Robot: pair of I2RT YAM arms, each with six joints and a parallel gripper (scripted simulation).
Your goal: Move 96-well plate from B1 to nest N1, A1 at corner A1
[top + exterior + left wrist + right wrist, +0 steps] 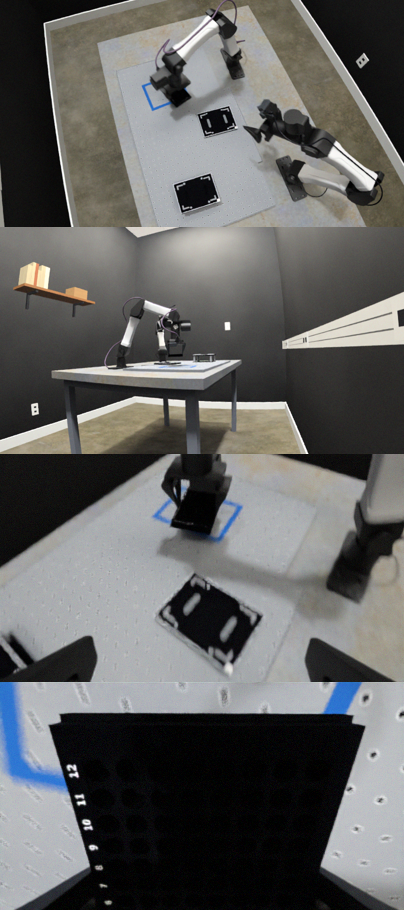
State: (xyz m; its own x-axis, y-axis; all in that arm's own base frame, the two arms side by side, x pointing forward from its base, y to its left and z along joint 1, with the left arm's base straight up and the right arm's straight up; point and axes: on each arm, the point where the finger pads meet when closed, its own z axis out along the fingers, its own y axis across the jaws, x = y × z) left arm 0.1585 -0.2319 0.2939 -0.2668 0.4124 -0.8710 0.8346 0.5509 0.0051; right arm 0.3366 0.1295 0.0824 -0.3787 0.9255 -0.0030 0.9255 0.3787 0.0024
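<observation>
The black 96-well plate (180, 97) (175, 355) (196, 513) (205, 807) is off the bench, partly over the blue outline of B1 (147, 97) (230, 524) (10, 742). My right gripper (204, 870) is shut on its long sides. Numbers 12 down to 6 show along its left rim in the right wrist view; 12 is at the far end and A1 is out of view. The raised nest N1 (196, 194) (203, 355) stands on posts, with corner locators and a white square at one corner. My left gripper (200, 647) is open and empty, far from the plate.
A low black fixture (217, 122) (212, 614) with corner locators and two grey slots lies between B1 and N1. The left arm (310, 141) reaches in beside it. A perforated grey board (161, 146) lies under the stations.
</observation>
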